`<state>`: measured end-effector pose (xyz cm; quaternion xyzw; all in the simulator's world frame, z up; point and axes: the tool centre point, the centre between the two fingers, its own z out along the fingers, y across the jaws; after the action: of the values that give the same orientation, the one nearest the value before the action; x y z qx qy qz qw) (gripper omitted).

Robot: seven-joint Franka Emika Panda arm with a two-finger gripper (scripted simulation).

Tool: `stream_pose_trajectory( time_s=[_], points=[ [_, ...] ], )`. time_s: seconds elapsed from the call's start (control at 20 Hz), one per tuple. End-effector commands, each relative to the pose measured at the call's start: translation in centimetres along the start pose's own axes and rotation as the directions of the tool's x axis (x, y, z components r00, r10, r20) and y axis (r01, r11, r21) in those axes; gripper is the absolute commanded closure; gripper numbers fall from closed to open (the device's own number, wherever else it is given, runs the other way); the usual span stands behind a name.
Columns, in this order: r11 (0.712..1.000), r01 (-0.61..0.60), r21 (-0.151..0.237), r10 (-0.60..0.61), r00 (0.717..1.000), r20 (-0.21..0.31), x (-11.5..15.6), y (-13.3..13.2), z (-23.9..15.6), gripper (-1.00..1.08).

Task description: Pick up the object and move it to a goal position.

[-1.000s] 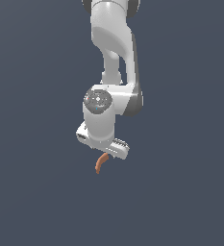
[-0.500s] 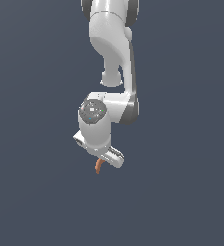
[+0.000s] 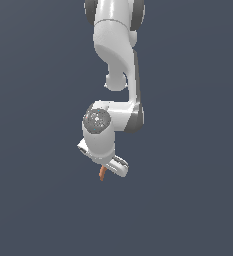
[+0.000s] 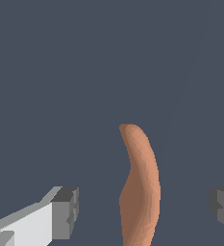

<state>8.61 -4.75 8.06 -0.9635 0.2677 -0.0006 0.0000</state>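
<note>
Reaching down from the exterior view's upper edge was the white Panda arm point(image 3: 115, 55), by far the largest thing against the plain dark grey ground point(image 3: 33, 200). Bent at a round grey-capped joint point(image 3: 97, 120), then ended in the gripper point(image 3: 109, 171), which sat tilted toward the exterior view's right.

Showed, in the wrist view, the gripper point(image 4: 144, 209) spread wide, with one white finger point(image 4: 34, 223) tipped by a grey pad point(image 4: 65, 211) on one side and only the grey pad point(image 4: 223, 209) of the other finger at the picture's far edge. Held nothing: clear dark gaps on both sides of the object, neither pad touching it.

Lay between those two pads, a little nearer the white-fingered one, the object point(image 4: 140, 187), a thin, curved orange-brown piece much narrower than the opening. Ran lengthwise away from the gripper, its rounded tip pointing out ahead and its near end cut off by the picture's edge.

Peeked out, in the exterior view, as a small orange sliver point(image 3: 102, 173) just under the gripper's lower edge, on the side toward the exterior view's left, hanging slightly below it. Could not tell from either view whether the object rested on the ground or how far it stood from the finger pads in depth.
</note>
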Motion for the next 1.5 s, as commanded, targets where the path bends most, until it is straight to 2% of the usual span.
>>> stream_pose_trajectory(
  time_s=[0.0,0.2,0.45,0.5,1.1,1.45],
  points=[
    [1.000,-0.002,-0.001,0.002,1.000,0.001,-0.1,0.1,1.5,-0.92],
    [1.000,-0.004,0.000,0.004,1.000,0.001,-0.1,0.1,3.1,-0.92],
    [1.000,-0.004,0.000,0.004,1.000,0.001,0.1,0.0,3.2,-0.92],
    [1.000,-0.004,0.000,0.004,1.000,0.001,0.1,0.0,3.2,1.08],
    [1.000,-0.004,0.000,0.004,1.000,0.001,0.0,0.0,3.2,1.08],
    [1.000,-0.004,0.000,0.004,1.000,0.001,-1.2,-0.9,1.6,1.08]
  ],
)
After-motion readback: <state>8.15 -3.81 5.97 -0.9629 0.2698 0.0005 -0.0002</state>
